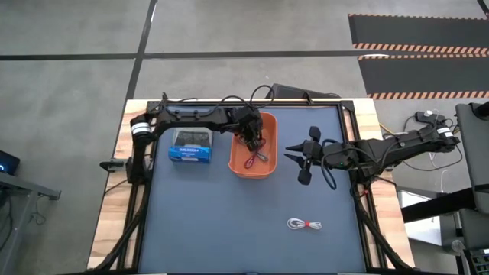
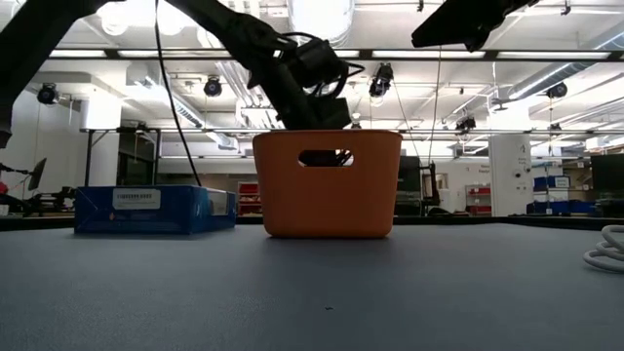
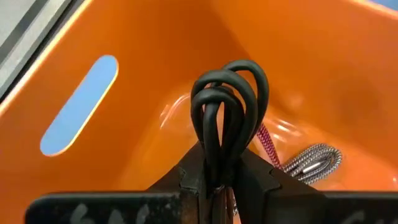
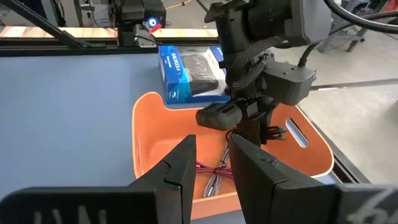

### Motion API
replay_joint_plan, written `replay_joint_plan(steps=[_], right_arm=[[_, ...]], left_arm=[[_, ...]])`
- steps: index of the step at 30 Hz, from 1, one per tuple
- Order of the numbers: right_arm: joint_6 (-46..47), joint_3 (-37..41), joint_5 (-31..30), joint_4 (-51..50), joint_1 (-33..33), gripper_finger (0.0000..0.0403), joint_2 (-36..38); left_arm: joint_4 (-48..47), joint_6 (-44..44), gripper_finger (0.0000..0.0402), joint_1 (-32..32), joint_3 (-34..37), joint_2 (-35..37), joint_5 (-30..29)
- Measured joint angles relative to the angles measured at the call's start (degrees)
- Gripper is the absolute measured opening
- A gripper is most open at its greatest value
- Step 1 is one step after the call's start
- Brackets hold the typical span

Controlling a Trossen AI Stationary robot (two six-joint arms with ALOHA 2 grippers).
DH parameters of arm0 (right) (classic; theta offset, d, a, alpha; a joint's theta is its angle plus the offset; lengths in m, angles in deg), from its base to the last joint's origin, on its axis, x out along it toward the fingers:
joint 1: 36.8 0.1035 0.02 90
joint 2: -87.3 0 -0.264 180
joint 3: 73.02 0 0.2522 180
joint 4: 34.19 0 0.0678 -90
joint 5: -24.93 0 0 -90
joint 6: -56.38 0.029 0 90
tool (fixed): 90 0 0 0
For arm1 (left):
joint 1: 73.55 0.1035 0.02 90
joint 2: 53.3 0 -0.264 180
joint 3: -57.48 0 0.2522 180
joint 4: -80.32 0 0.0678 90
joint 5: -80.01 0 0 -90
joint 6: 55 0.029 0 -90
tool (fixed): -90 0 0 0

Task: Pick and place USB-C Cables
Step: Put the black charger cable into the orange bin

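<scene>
Left claw (image 3: 217, 180) grips black cable (image 3: 227, 106) over orange bin (image 1: 270, 126); blue box (image 1: 190, 152) beside.

A robotics lab or industrial workshop. Beyond the orange bin (image 2: 327, 183) on the table (image 2: 312, 292), an open hall shows exposed ceiling ducts, hanging lights, distant shelving (and hazard-striped floor markings (image 1: 416, 47) behind the table).

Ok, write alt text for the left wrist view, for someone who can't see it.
The left gripper holds a looped black cable just above the inside of an orange basket. Under it, on the basket floor, lie a red cable and a grey braided cable. An oval handle slot shows in the basket wall.
</scene>
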Motion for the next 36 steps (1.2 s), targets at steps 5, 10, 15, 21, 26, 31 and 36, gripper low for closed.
replay_joint_plan(steps=[5, 10, 15, 21, 26, 31, 36], right_arm=[[1.4, 0.0, 0.0, -0.1, 0.0, 0.0091, -0.3], [3.0, 0.0, 0.0, -0.1, 0.0, 0.0087, -0.4], [4.4, 0.0, 0.0, -0.5, 0.0, 0.0084, -0.4], [4.5, 0.0, 0.1, -0.4, 0.0, 0.0093, -0.4], [5.3, 0.0, 0.1, -0.5, 0.0, 0.0101, -0.4], [6.9, 0.0, 0.2, -0.5, 0.0, 0.0107, -0.4], [8.6, 0.0, 0.5, -0.5, 0.0, 0.0109, -0.4]], left_arm=[[1.5, -0.3, 0.0042, 0.7, 1.1, -0.2, 0.0], [2.0, -0.3, 0.0044, 0.9, 1.5, -1.0, 0.0], [2.6, -0.3, 0.0044, 0.9, 1.9, -1.9, -0.1], [3.0, -0.4, 0.0045, 0.9, 1.9, -1.8, 0.0], [3.0, -0.4, 0.0045, 0.9, 1.9, -1.8, 0.0], [3.0, -0.4, 0.0045, 0.9, 1.9, -1.8, 0.0], [3.0, -0.4, 0.0048, 0.9, 1.9, -1.8, 0.0]])
